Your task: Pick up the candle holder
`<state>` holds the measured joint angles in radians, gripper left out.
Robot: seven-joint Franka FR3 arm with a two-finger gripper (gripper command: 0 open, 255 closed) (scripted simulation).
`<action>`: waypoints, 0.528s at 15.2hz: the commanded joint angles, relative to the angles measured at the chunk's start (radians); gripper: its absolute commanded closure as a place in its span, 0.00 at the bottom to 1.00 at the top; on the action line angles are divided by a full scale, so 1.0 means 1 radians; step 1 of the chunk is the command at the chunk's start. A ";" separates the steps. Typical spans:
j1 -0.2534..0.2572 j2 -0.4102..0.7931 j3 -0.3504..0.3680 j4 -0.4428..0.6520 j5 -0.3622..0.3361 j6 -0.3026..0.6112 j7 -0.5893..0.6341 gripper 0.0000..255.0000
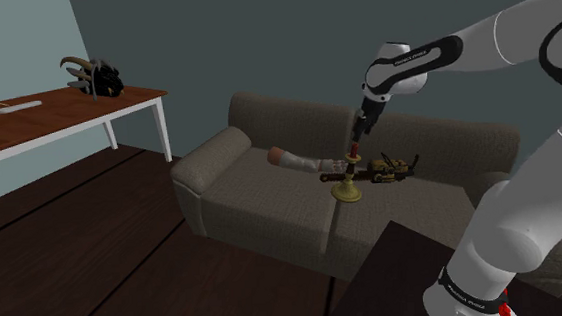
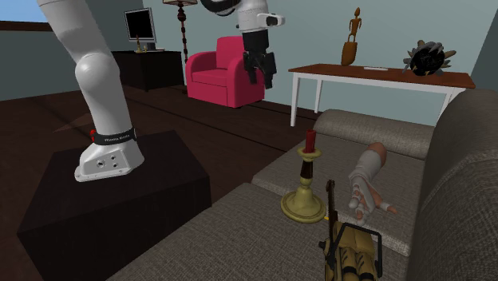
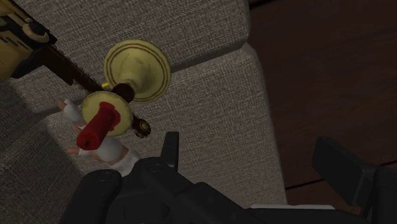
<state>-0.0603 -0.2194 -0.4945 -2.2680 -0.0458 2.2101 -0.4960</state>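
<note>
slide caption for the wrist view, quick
Open gripper above a gold candle holder with a red candle, standing on a grey-brown sofa.

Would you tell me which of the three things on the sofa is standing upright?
The brass candle holder with its red candle; the pale forearm model and the brown gun-like thing both lie flat.

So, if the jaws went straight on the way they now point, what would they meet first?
Probably the sofa seat cushion, near its front edge, just beside the candle holder rather than on it. The jaws stand open; depth is hard to judge.
</note>
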 commanded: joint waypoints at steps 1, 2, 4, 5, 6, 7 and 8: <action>0.003 0.081 -0.040 0.047 0.050 0.030 -0.075 0.00; 0.003 0.121 -0.056 0.071 0.079 0.042 -0.111 0.00; -0.003 0.205 -0.081 0.123 0.145 0.060 -0.186 0.00; -0.009 0.248 -0.090 0.152 0.181 0.066 -0.224 0.00; -0.019 0.291 -0.096 0.182 0.218 0.070 -0.262 0.00; -0.031 0.335 -0.099 0.214 0.254 0.072 -0.299 0.00; -0.046 0.378 -0.099 0.247 0.291 0.072 -0.335 0.00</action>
<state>-0.0931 0.1099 -0.5906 -2.0595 0.2028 2.2828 -0.7895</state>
